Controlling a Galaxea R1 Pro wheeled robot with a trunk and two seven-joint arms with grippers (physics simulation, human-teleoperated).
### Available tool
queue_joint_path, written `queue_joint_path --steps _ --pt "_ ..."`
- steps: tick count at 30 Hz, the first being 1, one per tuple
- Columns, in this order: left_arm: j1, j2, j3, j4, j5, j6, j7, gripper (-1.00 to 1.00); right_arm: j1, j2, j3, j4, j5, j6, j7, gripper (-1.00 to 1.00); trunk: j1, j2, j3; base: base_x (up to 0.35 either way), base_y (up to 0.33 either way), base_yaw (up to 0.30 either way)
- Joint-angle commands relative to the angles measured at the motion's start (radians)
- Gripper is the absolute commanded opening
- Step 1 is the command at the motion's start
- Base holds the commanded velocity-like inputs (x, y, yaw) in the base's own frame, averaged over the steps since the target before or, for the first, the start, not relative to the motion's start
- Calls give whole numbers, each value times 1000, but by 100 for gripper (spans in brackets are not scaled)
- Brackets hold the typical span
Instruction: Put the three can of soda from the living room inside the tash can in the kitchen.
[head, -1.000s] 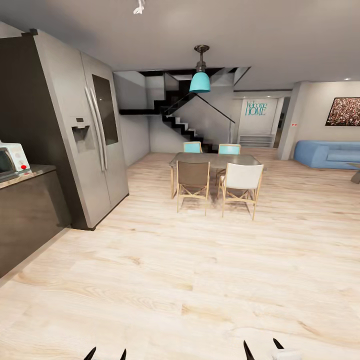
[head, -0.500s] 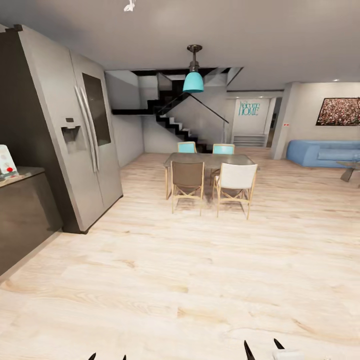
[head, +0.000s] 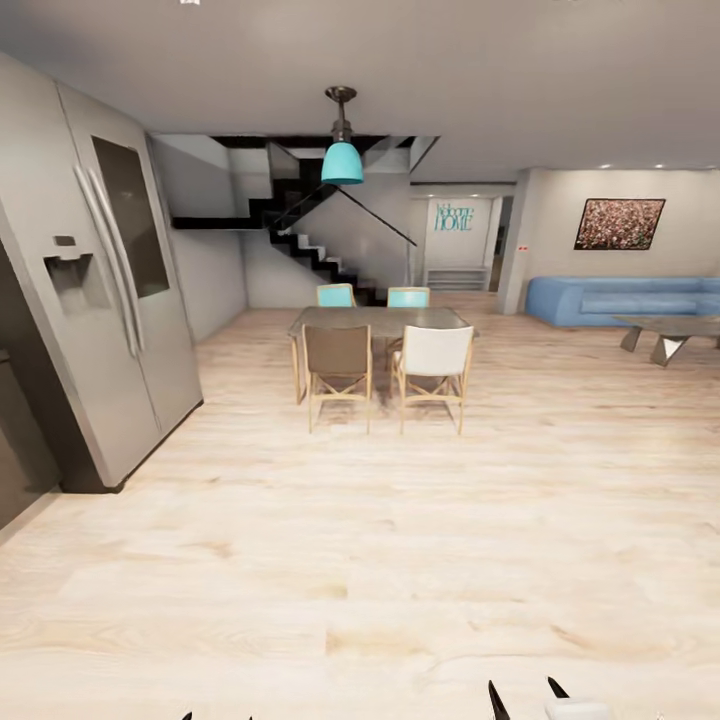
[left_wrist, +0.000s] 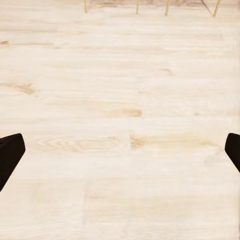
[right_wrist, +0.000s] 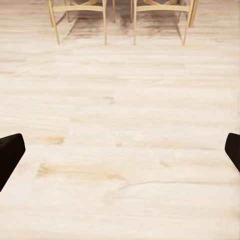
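Note:
The soda cans and the trash can are out of view. My left gripper (left_wrist: 120, 155) is open over bare wood floor, its dark fingers spread wide with nothing between them; its tips just peek in at the head view's bottom edge (head: 217, 716). My right gripper (right_wrist: 120, 155) is open in the same way above the floor, with its fingertips low in the head view (head: 522, 695). On the left stands the kitchen's steel double-door fridge (head: 100, 300). At the far right is the living room, with its blue sofa (head: 620, 300) and crowd photo (head: 619, 223).
A dining table (head: 380, 320) with several chairs stands ahead in mid-room, under a teal pendant lamp (head: 342, 160). Dark stairs (head: 310, 250) rise behind it. A low coffee table (head: 665, 335) sits before the sofa. Wide wood floor lies between me and the table.
The camera has turned right: fridge and dining table slid left in the picture, the microwave left the frame, and the coffee table and more sofa came in. Both grippers are unchanged.

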Motion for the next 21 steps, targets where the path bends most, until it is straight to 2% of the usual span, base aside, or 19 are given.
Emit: queue_joint_path --steps 1,5,9,21 --pt "0 0 0 3 0 0 0 100 0 0 0 0 0 0 0 100 0 0 0 191 -34 -252" --pt "0 0 0 18 -1 -3 -2 100 0 0 2 0 0 -1 0 100 0 0 0 139 -32 -215" --pt "0 0 -2 23 -3 -5 -2 100 0 1 5 0 6 -1 -1 100 0 0 -2 40 -9 -18" --pt "0 0 -6 27 -5 -6 -1 100 -1 2 10 1 13 -2 -2 100 0 0 -14 5 -1 163"
